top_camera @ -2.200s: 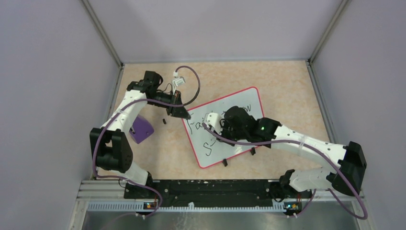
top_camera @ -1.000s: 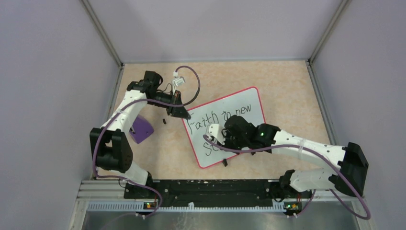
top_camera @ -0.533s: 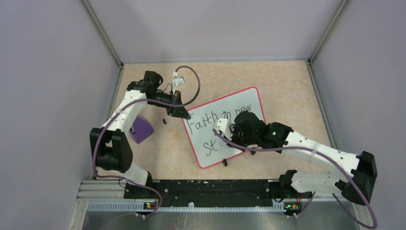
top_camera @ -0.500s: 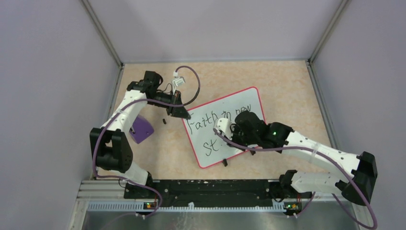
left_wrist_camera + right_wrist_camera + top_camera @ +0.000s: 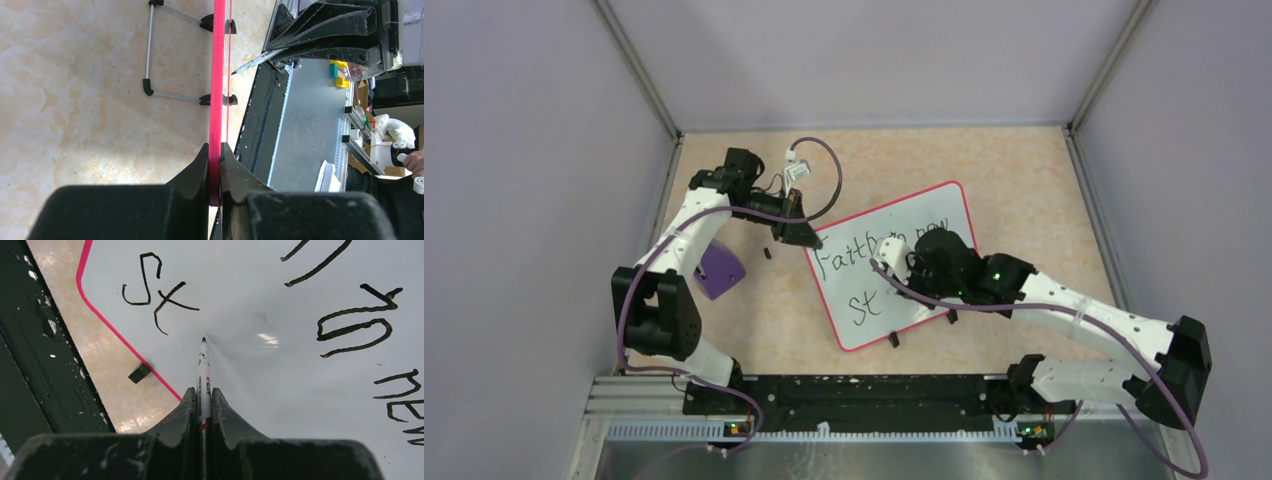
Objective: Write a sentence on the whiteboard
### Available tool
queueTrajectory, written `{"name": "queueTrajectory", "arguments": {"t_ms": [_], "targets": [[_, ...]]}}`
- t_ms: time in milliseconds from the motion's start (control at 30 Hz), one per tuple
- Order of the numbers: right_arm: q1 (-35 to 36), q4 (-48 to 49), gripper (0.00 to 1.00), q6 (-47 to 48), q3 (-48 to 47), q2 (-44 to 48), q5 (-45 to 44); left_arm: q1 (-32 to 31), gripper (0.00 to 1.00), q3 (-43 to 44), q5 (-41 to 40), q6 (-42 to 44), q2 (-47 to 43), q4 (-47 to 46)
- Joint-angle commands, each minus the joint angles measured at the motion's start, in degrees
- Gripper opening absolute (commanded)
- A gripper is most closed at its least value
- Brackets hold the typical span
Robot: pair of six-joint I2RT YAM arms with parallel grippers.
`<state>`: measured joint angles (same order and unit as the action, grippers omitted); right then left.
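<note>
Top external view: the whiteboard (image 5: 924,207) stands tilted up near the middle of the bench (image 5: 1024,180), turned at an angle to the bench edges, with its black feet (image 5: 892,340) on the side facing the near edge. The left end effector (image 5: 809,238) sits at the board corner nearest the left edge. In the left wrist view, the left end effector (image 5: 215,150) is clenched on the whiteboard's red-pink rim (image 5: 217,75), seen edge-on.

The right end effector (image 5: 902,262) is over the middle of the board and hides part of the upper line of the sentence (image 5: 849,258). In the right wrist view, the right end effector (image 5: 202,390) is grasping a marker (image 5: 203,365) between its closed fingers. The marker tip stands at the white surface just beside the letters "St" (image 5: 152,295), which open the lower line; contact cannot be confirmed.

A purple block (image 5: 721,268) rests near the left edge of the bench, apart from the board.
</note>
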<state>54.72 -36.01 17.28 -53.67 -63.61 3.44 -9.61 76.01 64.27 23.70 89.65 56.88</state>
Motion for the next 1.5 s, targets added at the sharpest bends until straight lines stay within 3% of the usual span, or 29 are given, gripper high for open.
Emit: {"name": "queueTrajectory", "arguments": {"t_ms": [0,833,1467], "targets": [[-0.54,2.8,0.0,-1.24,-2.97,-1.17,-1.59,-0.59,0.0,-0.06,-3.64,0.93,1.24,-0.96],[1.1,4.69,0.0,-0.64,-3.26,-5.82,1.6,-0.59,0.0,-0.64,-3.82,1.2,0.77,-1.14],[1.39,1.04,0.0,1.49,1.15,-2.63,2.32,-0.59,0.0,-0.16,-3.78,1.38,1.4,-0.9]]}}
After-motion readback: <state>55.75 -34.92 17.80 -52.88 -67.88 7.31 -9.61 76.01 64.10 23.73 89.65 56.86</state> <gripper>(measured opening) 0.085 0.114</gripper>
